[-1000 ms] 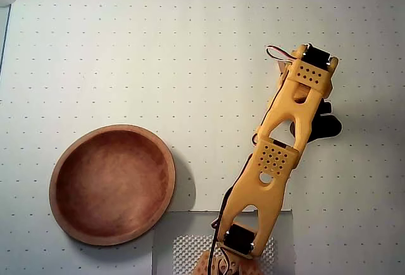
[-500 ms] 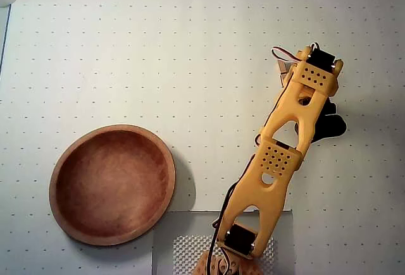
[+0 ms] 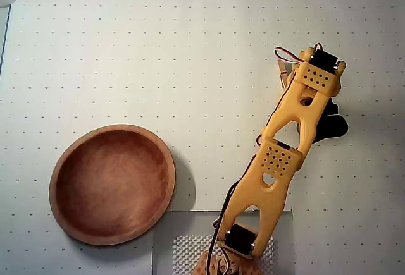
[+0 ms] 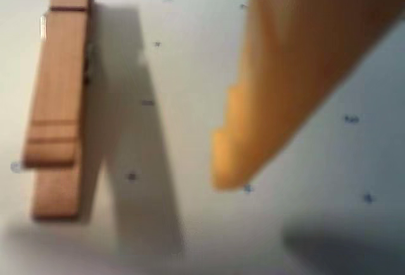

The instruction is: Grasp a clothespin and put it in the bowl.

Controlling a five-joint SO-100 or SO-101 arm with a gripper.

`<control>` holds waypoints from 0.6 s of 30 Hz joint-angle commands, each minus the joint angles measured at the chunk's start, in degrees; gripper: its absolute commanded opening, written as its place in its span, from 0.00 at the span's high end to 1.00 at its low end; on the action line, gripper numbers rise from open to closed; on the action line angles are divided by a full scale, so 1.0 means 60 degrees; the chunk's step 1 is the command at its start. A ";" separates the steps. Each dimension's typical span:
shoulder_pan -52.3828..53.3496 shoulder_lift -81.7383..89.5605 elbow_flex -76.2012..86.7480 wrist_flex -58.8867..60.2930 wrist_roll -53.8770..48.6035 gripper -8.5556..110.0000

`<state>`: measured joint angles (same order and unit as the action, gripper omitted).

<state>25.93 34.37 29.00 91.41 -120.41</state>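
Note:
The light-wood clothespin [image 4: 58,98] lies flat on the white dotted table, at the left of the wrist view. One orange finger [image 4: 285,85] reaches in from the upper right, its tip on the table to the right of the clothespin and apart from it. No second finger shows. In the overhead view my gripper [image 3: 296,78] is under the wrist at the upper right, with one end of the clothespin [image 3: 281,73] showing beside it. The gripper looks open and holds nothing. The reddish-brown bowl [image 3: 53,183] sits empty at the lower left.
The orange arm [image 3: 278,161] stretches from its base at the bottom edge [image 3: 234,259] up to the right. A grey mat [image 3: 177,237] lies under the base, beside the bowl. The white dotted table surface [image 3: 158,54] fills the view.

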 commanded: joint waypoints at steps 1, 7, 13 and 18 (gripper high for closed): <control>-0.0190 0.0410 -0.0615 -0.0161 0.0015 0.69; -0.0381 0.0381 -0.0601 -0.0806 0.0454 0.69; -0.0674 0.0059 -0.0601 -0.0937 0.0557 0.69; -0.0776 -0.0146 -0.0688 -0.0937 0.0586 0.69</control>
<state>21.80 31.73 29.00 86.04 -117.25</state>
